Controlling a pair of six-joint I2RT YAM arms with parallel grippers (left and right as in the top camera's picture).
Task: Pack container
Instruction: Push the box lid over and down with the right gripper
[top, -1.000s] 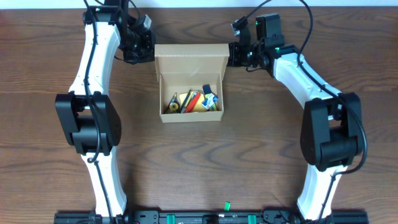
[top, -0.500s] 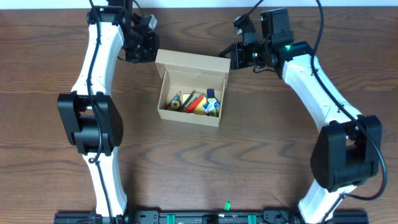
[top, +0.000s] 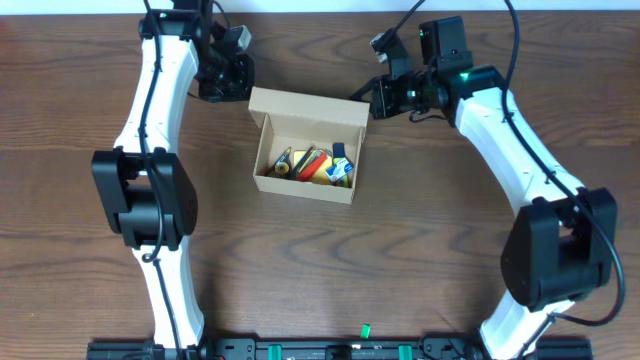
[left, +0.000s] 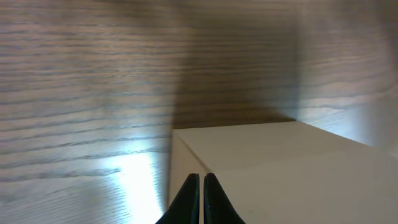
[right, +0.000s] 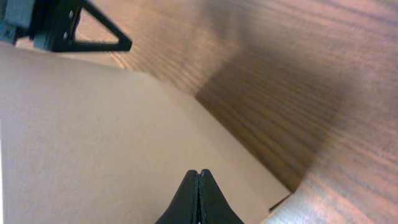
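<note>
Cardboard box (top: 305, 102): centre of wooden table (top: 400, 250), skewed, flap lid open, small items (top: 312, 165) inside; left gripper (top: 236, 82) and right gripper (top: 377, 97) at flap's rear corners, fingers pressed together; risk: uneven pushing slides or twists box instead of folding flap.

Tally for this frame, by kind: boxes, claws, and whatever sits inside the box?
Cardboard box: 1
Claws: 2 (left claw, right claw)
Small items in the box: jumbled pile, cannot count
Total: 3, plus the contents
</note>
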